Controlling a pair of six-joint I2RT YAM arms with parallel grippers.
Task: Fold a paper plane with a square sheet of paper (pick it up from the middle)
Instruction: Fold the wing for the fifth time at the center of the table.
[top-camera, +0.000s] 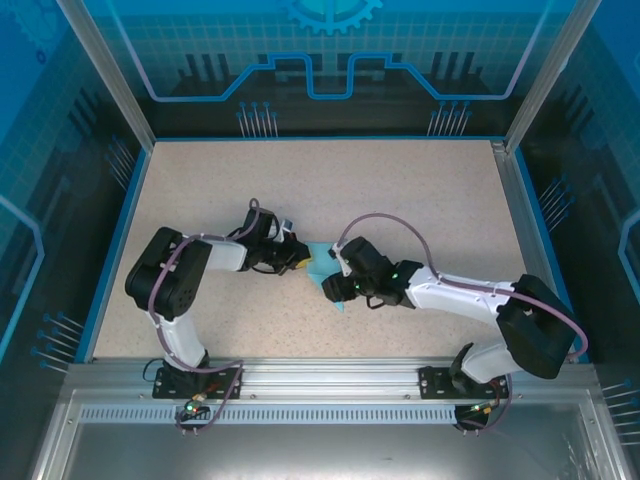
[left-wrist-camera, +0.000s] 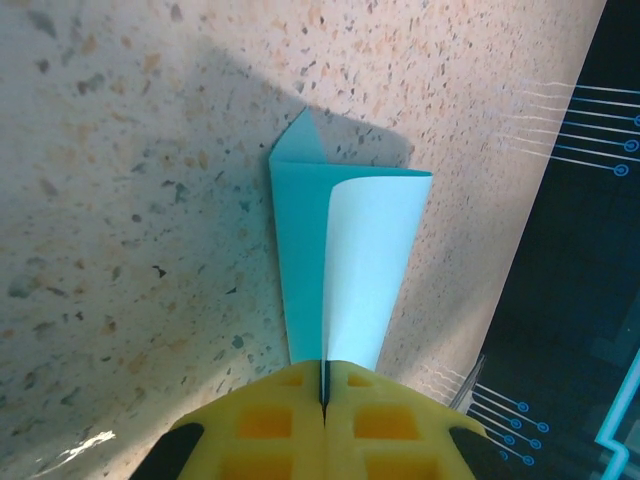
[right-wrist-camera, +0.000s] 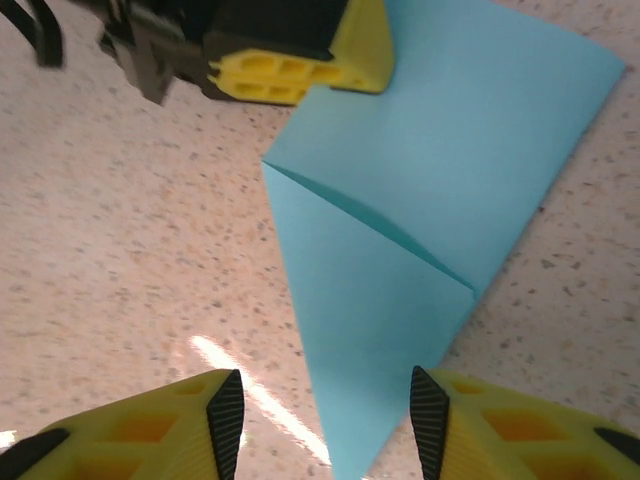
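Paper plane (left-wrist-camera: 350, 270), limp and crease-prone, lay on the counter (top-camera: 400, 200) toward 6 o'clock. My left tool (left-wrist-camera: 324, 385) pinched its 9 o'clock edge, my right tool (right-wrist-camera: 325, 410) spread astride the tip. I judged the folds the firmest hold.

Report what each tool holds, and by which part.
Left tool is shut on the paper plane, pinching one edge. Right tool is open astride its pointed tip, holding nothing.

**Much is covered or cut off**

From above, the left gripper (top-camera: 298, 262) and right gripper (top-camera: 333, 290) cover only parts of the paper plane (top-camera: 318, 256); you get a broad patch between them and the tip. At your left wrist, its near end vanishes inside the clamped jaws. At your right wrist, the bottom edge cuts off the jaws flanking its point.
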